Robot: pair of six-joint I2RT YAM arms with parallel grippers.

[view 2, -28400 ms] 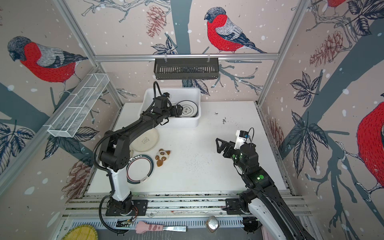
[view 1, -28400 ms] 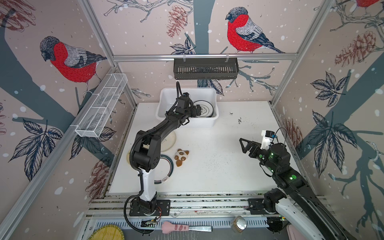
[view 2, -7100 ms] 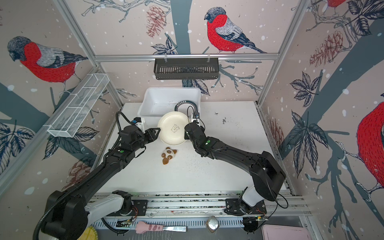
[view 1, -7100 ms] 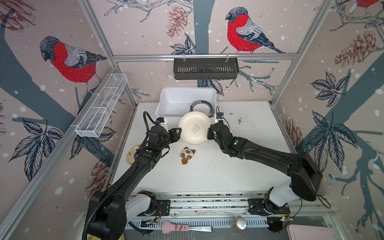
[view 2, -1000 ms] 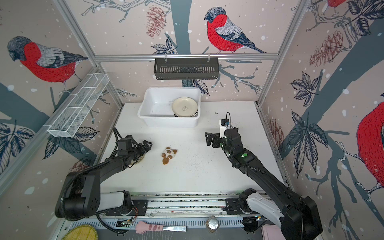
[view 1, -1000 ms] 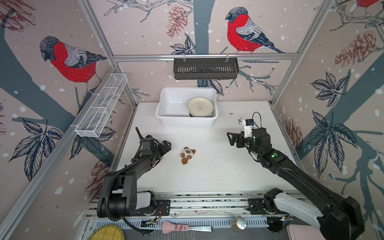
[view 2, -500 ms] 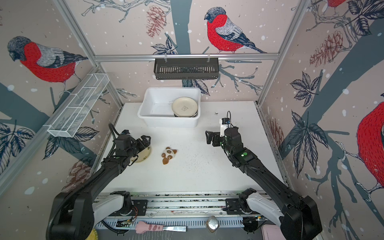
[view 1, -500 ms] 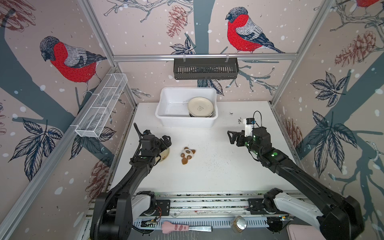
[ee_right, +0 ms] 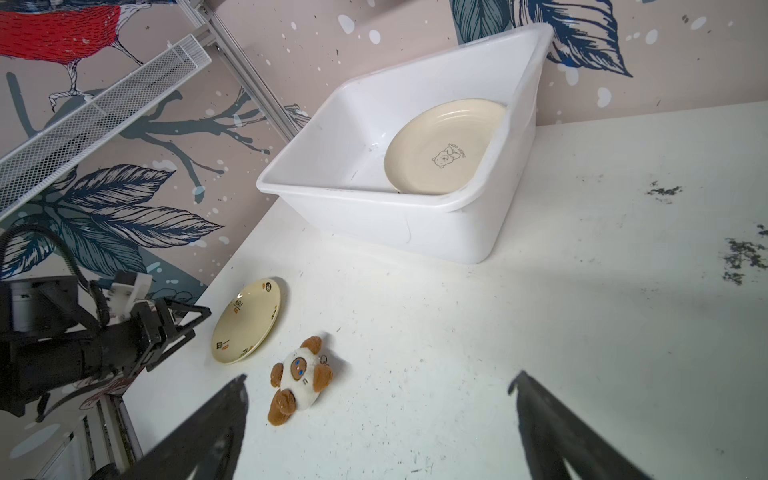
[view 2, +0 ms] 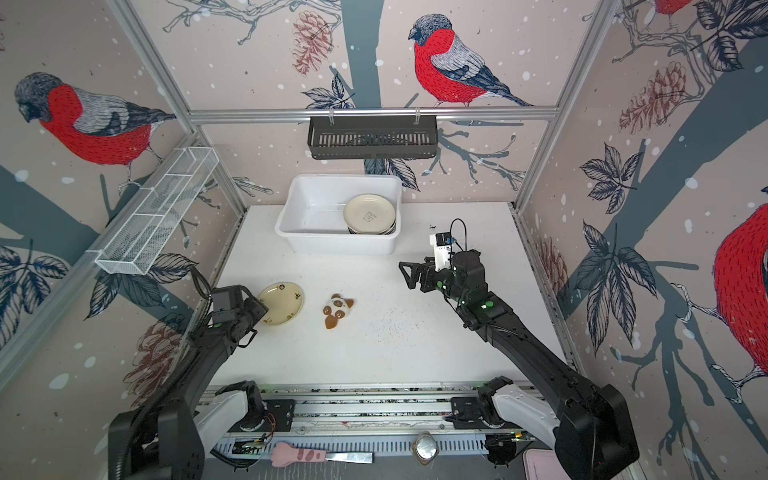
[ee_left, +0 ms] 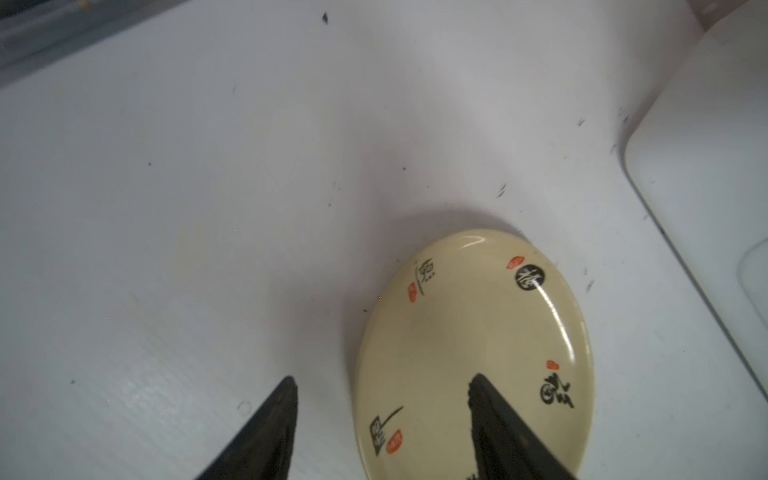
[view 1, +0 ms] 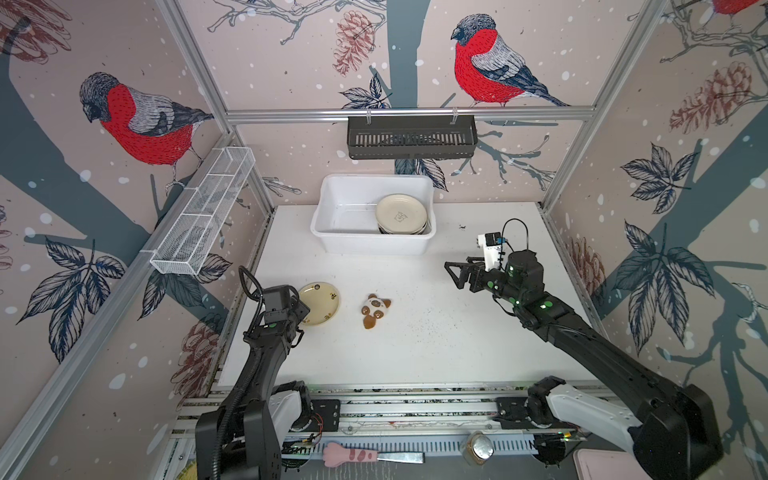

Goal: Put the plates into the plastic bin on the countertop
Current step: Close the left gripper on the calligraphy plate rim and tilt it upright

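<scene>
Status of plate transfer, as judged from the views.

- A stack of plates (view 1: 401, 214) was seen inside the plastic bin (view 1: 374, 246), against its right-hand wall, with a cream plate printed with a small bear on top. Darker rims showed beneath it; the number in the stack could not be counted.
- The bin stood at the back of the countertop (view 1: 415, 353), near the rear wall.
- Only one plate was found outside the bin: a small cream plate (view 1: 322, 305) with black and red marks, lying near the left edge of the countertop, well apart from the bin.
- The left gripper (ee_left: 382, 380) was positioned at that plate's near rim. Its jaws were partly spread, one finger over the plate's face and the other over bare countertop just beside the rim. A gap was visible between the outer finger and the rim, so no pinch was recorded.
- The right gripper (view 1: 454, 274) was held above the right half of the countertop, jaws spread wide, nothing between them.
- A panda toy (view 1: 375, 311) lay just beside the loose plate and was not touched.

Judgement: the task was nearly complete. Grasping, carrying and depositing the last plate remained.
</scene>
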